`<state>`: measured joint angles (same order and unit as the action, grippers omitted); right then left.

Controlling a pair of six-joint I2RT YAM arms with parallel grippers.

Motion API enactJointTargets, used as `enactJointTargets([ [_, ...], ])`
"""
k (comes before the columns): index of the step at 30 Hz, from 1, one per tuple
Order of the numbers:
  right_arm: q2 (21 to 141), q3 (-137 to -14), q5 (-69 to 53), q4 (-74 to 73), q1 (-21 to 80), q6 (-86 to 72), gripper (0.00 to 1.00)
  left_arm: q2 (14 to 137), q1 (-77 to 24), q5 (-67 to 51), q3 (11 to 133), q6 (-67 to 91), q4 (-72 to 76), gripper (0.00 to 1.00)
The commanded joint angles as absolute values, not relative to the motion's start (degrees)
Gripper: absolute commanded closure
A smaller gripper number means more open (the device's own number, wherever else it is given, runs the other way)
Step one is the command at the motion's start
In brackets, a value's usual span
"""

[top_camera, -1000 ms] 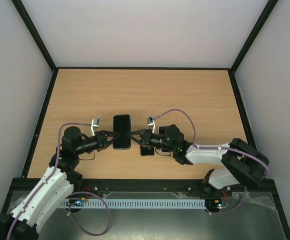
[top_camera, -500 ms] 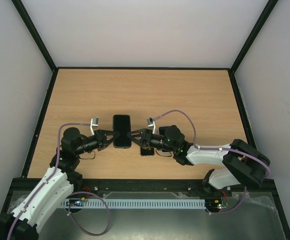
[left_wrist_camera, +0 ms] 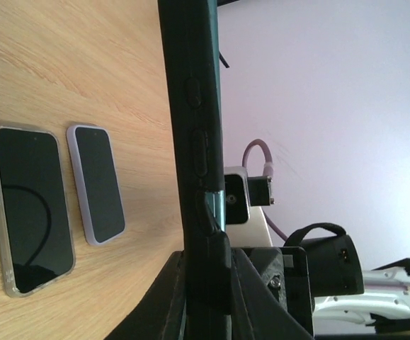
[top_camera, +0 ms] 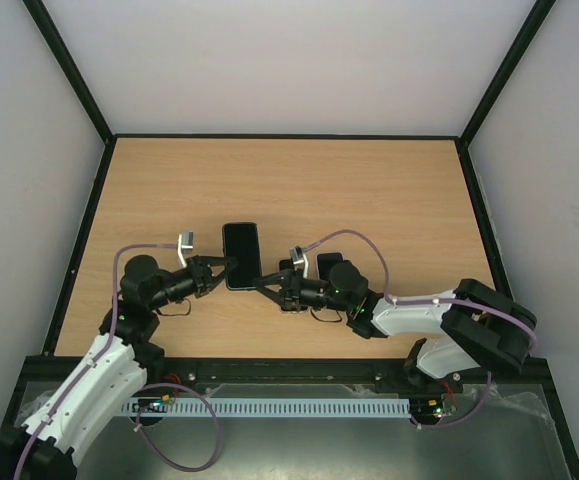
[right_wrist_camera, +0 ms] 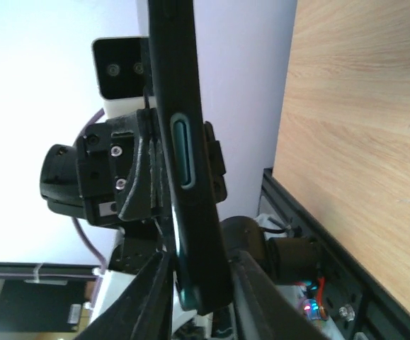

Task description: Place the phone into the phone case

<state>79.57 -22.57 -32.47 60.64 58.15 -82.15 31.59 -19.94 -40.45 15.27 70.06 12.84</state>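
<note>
1. Left gripper [left_wrist_camera: 208, 262]: the jaws are closed tight on the left long edge of the phone [top_camera: 241, 255]. Its black, angular fingers [left_wrist_camera: 168, 301] press on both faces.

2. Right gripper [right_wrist_camera: 197, 280]: one black finger [right_wrist_camera: 146, 301] stands on each side of the phone's lower right edge, close against it. Whether they press on it or only flank it cannot be told.

3. Phone: it is held between the two grippers, screen up, clear of the table [top_camera: 389, 190] and left of the table's centre.
   - The screen is black, glossy and unlit.
   - The outline is a slim rectangle with rounded corners.

4. Edge detail: the wrist views show the phone edge-on.
   - A matte, dark teal surround covers the rim and looks like the phone case [right_wrist_camera: 190, 234].
   - One side carries several raised button covers.
   - The other side carries one long oval button.
   - Whether the phone is fully seated in it cannot be told.

5. Surroundings: the table is light wood-grain laminate. Two more handsets lie flat on it, side by side.
   - The clear-cased phone [left_wrist_camera: 31, 209] is the larger.
   - The lilac-cased phone [left_wrist_camera: 97, 184] lies just beside it.
</note>
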Motion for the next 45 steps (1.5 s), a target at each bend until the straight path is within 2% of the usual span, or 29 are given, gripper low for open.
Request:
enactJointTargets([
  [1, 78.5, -22.4, -31.4, 64.8, 58.5, -84.8, 0.86, 31.7, -19.6, -38.1, 16.7, 63.2, 10.1, 0.98],
  [3, 77.8, -22.1, -30.7, 65.5, 58.5, -86.3, 0.97, 32.4, -19.6, -36.5, 17.6, 59.0, 5.3, 0.98],
  [7, 77.0, -21.7, -31.0, 71.3, 58.6, -86.5, 0.98, 34.2, -19.4, -35.3, 17.7, 55.3, 0.7, 0.98],
  [16, 71.2, -22.5, -31.8, 68.1, 58.5, -66.6, 0.98, 34.4, -19.4, -41.2, 17.0, 61.9, 4.3, 0.98],
  [18, 69.8, -23.6, -31.7, 63.7, 58.5, -63.7, 0.93, 33.0, -19.4, -42.4, 16.5, 65.4, 6.8, 0.98],
  [22, 68.4, -24.1, -30.1, 59.3, 58.7, -60.8, 0.65, 30.4, -19.5, -42.7, 16.2, 71.0, 8.8, 0.98],
  [25, 69.1, -24.1, -30.1, 58.8, 58.9, -59.4, 0.54, 28.9, -19.4, -42.3, 16.1, 74.4, 10.2, 0.98],
  [45, 74.0, -28.5, -28.0, 59.0, 62.3, -57.1, 0.62, 26.6, -19.4, -39.1, 15.3, 82.7, 13.2, 0.98],
])
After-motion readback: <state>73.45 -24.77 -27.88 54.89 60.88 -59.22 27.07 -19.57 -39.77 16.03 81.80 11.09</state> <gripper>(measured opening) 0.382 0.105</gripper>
